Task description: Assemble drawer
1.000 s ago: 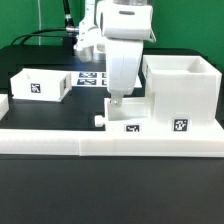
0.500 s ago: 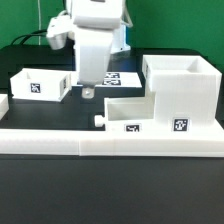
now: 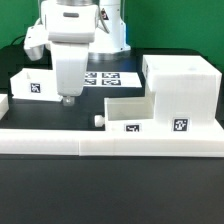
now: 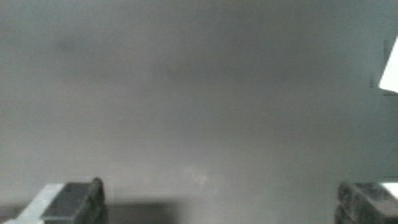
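The drawer's large white housing (image 3: 180, 92) stands at the exterior view's right. A small open-top tray (image 3: 128, 110) with a knob (image 3: 99, 121) sits against the housing's left side. A second tray (image 3: 30, 85) stands at the left. My gripper (image 3: 67, 98) hangs low just right of that left tray, above the dark table. In the wrist view my gripper (image 4: 222, 200) is open and empty. Its fingertips (image 4: 71, 200) stand wide apart over bare table, and a white edge (image 4: 390, 70) shows at the frame's side.
A long low white border wall (image 3: 110, 142) runs along the front. The marker board (image 3: 108, 78) lies flat behind the gripper, between the left tray and the housing.
My arm has swung from above the middle tray toward the exterior view's left and now hangs beside the left tray. The parts have not moved.
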You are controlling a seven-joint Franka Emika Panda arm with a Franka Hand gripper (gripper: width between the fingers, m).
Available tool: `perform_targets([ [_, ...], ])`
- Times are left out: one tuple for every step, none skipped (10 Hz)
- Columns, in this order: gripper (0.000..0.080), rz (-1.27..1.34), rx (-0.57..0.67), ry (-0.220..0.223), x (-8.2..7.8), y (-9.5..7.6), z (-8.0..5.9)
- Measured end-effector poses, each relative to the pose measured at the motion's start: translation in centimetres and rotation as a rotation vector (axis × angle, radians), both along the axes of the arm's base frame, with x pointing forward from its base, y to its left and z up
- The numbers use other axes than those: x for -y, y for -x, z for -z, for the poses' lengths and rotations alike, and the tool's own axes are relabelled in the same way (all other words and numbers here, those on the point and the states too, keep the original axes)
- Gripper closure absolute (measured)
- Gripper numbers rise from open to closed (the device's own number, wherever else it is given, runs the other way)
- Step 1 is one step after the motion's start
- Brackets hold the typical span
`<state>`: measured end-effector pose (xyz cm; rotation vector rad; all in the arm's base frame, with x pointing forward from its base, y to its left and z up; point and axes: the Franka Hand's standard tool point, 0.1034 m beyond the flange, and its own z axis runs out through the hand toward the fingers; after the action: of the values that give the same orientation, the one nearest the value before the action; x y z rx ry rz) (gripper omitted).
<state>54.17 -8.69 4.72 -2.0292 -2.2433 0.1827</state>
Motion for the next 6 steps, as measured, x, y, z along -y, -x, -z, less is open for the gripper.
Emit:
perform_targets([
  [0.0150, 0.014, -0.008, -0.039, 0.5, -1.0, 0.1],
  [0.0150, 0.050, -0.019, -0.085, 0.4, -1.9, 0.0],
  [0.0150, 0.087, -0.026, -0.121, 0.1, -2.6, 0.2],
  [0.0150, 0.097, -0.026, -0.144, -0.5, -2.9, 0.6],
  [0.0150, 0.123, -0.035, -0.185, -1.3, -2.8, 0.9],
  [0.0150, 0.135, -0.041, -0.212, -2.1, -2.7, 1.3],
])
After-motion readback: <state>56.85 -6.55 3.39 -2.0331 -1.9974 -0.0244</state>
